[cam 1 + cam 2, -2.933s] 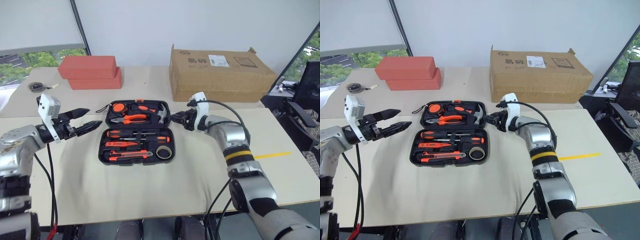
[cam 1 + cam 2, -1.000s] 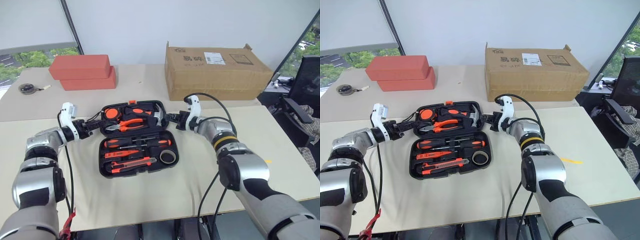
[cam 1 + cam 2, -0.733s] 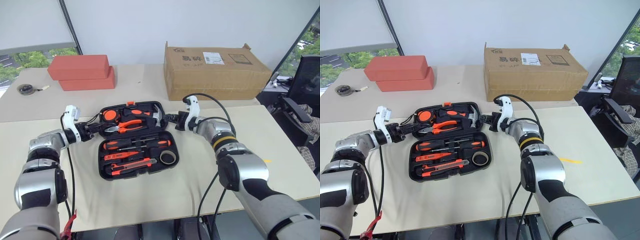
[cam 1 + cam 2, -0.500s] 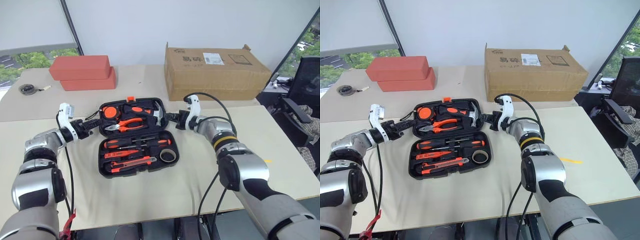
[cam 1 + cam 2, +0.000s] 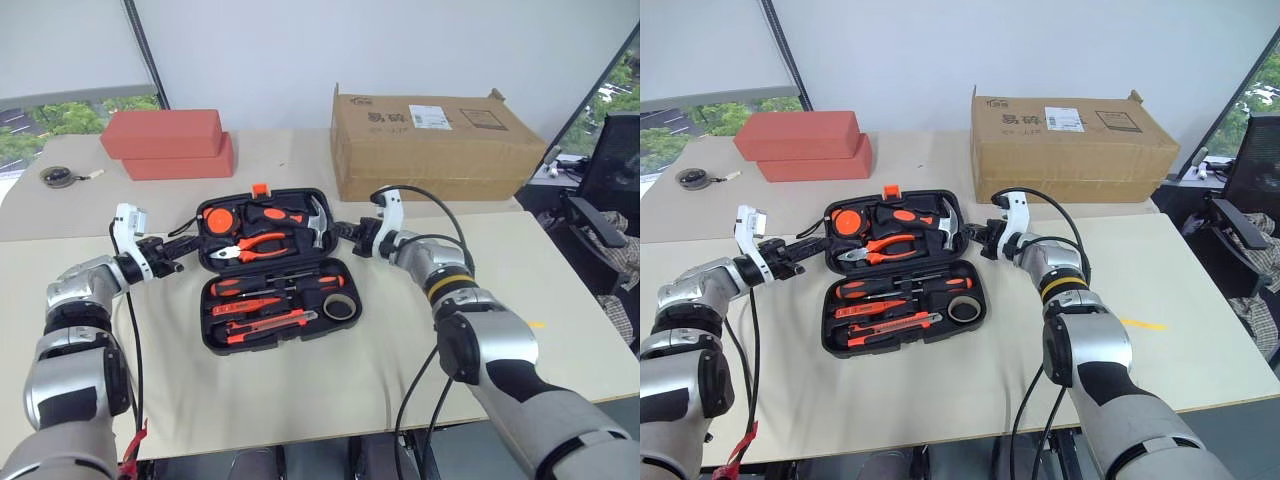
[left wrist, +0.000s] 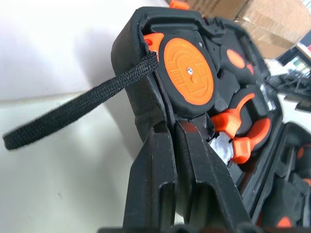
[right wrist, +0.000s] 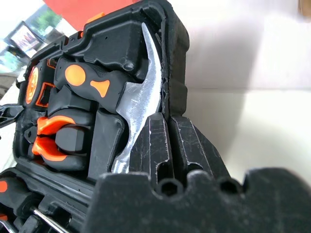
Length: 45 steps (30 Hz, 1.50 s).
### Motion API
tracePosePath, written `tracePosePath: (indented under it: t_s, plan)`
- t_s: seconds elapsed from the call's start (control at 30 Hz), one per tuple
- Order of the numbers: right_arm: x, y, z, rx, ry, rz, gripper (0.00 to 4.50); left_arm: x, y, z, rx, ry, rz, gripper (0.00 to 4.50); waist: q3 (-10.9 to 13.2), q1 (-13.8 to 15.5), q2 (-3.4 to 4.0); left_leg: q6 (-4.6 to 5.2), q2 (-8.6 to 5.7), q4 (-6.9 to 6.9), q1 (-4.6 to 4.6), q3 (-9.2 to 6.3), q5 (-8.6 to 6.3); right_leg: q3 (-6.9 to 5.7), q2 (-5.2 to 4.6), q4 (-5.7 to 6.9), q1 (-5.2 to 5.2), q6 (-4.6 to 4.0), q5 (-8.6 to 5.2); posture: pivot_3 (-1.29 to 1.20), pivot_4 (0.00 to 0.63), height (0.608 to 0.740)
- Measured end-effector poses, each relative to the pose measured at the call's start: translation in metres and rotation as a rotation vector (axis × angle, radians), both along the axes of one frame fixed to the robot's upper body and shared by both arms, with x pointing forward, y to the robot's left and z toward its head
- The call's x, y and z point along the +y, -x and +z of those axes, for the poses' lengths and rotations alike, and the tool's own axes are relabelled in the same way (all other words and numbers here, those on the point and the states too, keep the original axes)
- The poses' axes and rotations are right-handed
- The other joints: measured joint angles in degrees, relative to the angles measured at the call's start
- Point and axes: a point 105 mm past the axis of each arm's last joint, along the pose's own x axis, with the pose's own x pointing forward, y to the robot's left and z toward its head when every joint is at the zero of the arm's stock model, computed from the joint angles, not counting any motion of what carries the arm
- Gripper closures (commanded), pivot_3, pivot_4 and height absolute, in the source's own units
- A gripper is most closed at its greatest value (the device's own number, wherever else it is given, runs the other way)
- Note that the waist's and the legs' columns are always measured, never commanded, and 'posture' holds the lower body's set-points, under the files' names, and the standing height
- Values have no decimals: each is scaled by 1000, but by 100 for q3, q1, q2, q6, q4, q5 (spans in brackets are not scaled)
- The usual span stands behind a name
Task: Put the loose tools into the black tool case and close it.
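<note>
Beige matte counter (image 5: 300, 390), black moulded plastic tool case (image 5: 275, 262) frame centre, lid half-raised. Left fingers (image 5: 176, 266) pinched shut on lid's left rim, right fingers (image 5: 345, 232) shut on right rim.

Tool case (image 5: 275, 265) sits mid-table (image 5: 300, 390); cardboard box (image 5: 440, 145) behind-right, seemingly 2 stacked boxes (image 5: 165, 145) behind-left.

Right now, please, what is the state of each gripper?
Left gripper: shut on the lid edge of the case.
Right gripper: shut on the lid's other edge.
</note>
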Motion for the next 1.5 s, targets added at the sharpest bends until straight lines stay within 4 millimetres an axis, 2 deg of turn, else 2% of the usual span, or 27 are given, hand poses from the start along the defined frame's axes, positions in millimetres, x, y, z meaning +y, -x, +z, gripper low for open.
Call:
tracePosePath:
  t_s: [0.13, 0.27, 0.47, 0.57, 0.7, 0.73, 0.77, 0.8, 0.87, 0.9, 0.93, 0.97, 1.07, 1.13, 1.2, 1.3, 1.37, 1.43, 1.5]
  plan:
    - [-10, 2, 12, -124, 3, 36, 4500, -8, -1, 14, -204, -183, -7, 4476, 0, -5, 0, 0, 0, 0, -1, 1, 0, -1, 1, -2, -1, 0, 0, 0, 150, 713]
    - [-17, 11, 10, -287, 75, 90, 4500, -12, 0, 18, -340, -339, -9, 4476, 0, -17, 0, 0, 0, -2, 1, 4, -1, -2, 1, -5, -1, 2, -1, 0, 150, 713]
    - [-23, 25, 10, -523, 220, 155, 4500, -15, 13, 16, -524, -512, -8, 4476, 0, -25, 0, 2, 2, -5, 13, 11, -2, 0, -1, -5, 4, 2, -1, 0, 150, 713]
    - [-28, 33, 6, -643, 313, 176, 4500, -19, 20, 13, -663, -688, 19, 4476, 0, 6, 0, 19, 1, -5, 25, 10, -11, 0, -4, -6, 13, 1, 0, 0, 150, 713]
    - [-32, 47, -1, -768, 412, 229, 4500, -21, 34, 1, -773, -790, 47, 4476, 0, 12, 0, 32, 3, -4, 38, 11, -15, 2, -6, -8, 12, -1, 0, 0, 150, 713]
    - [-31, 50, -3, -790, 425, 237, 4500, -20, 38, -2, -784, -803, 50, 4131, 1, 12, 1, 30, 4, -4, 40, 12, -12, 2, -6, -6, 10, -4, 2, 0, 150, 713]
    - [-32, 52, -4, -808, 434, 247, 3932, -19, 41, -5, -787, -808, 46, 3765, 1, 11, 1, 29, 5, -4, 42, 12, -10, 2, -6, -4, 10, -6, 3, 0, 150, 713]
    - [-32, 55, -5, -828, 447, 263, 3789, -18, 44, -8, -784, -815, 35, 3647, 1, 7, 1, 29, 6, -4, 44, 13, -10, 2, -6, -4, 11, -6, 3, 0, 150, 713]
    - [-34, 66, -9, -875, 505, 346, 3258, -18, 56, -21, -750, -821, -23, 2864, 0, 0, 3, 36, 9, -5, 61, 24, -15, 4, -10, -2, 16, -6, 3, 0, 150, 713]
    - [-36, 70, -13, -884, 525, 374, 2807, -18, 63, -29, -725, -818, -52, 2414, 0, 1, 3, 38, 10, -5, 62, 26, -16, 4, -11, -4, 18, -6, 3, 0, 150, 713]
    - [-38, 75, -19, -880, 547, 413, 2544, -19, 71, -38, -705, -814, -84, 2155, 0, 1, 3, 40, 15, -5, 62, 28, -18, 4, -11, -6, 17, -6, 3, 0, 150, 713]
    - [-47, 82, -30, -851, 574, 441, 2246, -18, 80, -38, -720, -803, -94, 1865, 0, 13, 2, 41, 14, -5, 60, 28, -18, 3, -13, -6, 17, -6, 3, 0, 150, 713]
    - [-68, 98, -48, -790, 649, 514, 2239, -10, 100, -38, -732, -842, -136, 900, 0, 57, 16, 47, 13, -5, 66, 40, -23, 9, -22, -8, 14, -7, 3, 0, 150, 713]
    - [-94, 115, -59, -697, 735, 604, 2239, 3, 112, -45, -687, -849, -120, 124, 2, 102, 26, 52, 16, -5, 72, 47, -26, 9, -33, -8, 14, -8, 2, 0, 150, 713]
    - [-104, 127, -62, -615, 746, 640, 2239, 13, 116, -56, -608, -834, -87, 124, 2, 130, 24, 51, 19, -4, 79, 46, -25, 5, -31, -8, 15, -11, -1, 0, 150, 713]
    - [-87, 152, -64, -509, 648, 715, 2239, 27, 104, -51, -540, -773, 26, 124, -4, 164, 12, 36, 40, -2, 80, 11, -19, -3, -10, -9, 15, -6, -9, 0, 150, 713]
    - [-70, 168, -66, -439, 602, 780, 2239, 30, 90, -36, -549, -735, 84, 124, -4, 193, 12, 18, 39, -2, 85, 6, -23, -5, -11, -9, 14, -7, -8, 0, 150, 713]
    - [-57, 173, -64, -401, 560, 772, 2239, 29, 78, -22, -568, -705, 113, 124, -5, 216, 10, 13, 38, -1, 92, 8, -23, -4, -12, -10, 16, -14, -4, 0, 150, 713]
    - [-35, 174, -59, -381, 493, 750, 2239, 19, 61, -2, -615, -649, 130, 124, -10, 237, -2, 7, 39, 2, 92, 8, -19, -5, -9, -10, 15, -19, 0, 0, 150, 713]
